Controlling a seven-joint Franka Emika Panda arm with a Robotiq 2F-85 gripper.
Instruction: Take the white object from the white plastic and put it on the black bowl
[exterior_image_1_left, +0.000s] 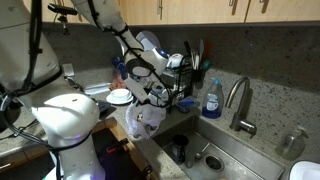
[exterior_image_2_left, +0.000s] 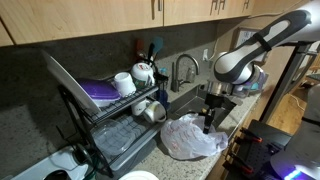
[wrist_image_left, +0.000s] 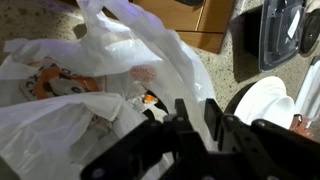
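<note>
Gripper (wrist_image_left: 198, 113) buried in the white plastic (wrist_image_left: 110, 60); bag sits at counter (exterior_image_2_left: 165, 166) edge by sink (exterior_image_1_left: 205, 152). Jaws partly open and closing; can't tell contents. White object is hidden in the folds. Risk: I pinch film only, so the bag lifts and dumps into the sink.

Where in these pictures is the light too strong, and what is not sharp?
In the wrist view, the white plastic bag is bright but its folds and print still show, and the gripper is dark and out of focus. In an exterior view, the robot base is overexposed with a bluish glow. In an exterior view, the white plastic bag is bright but its creases still show.
</note>
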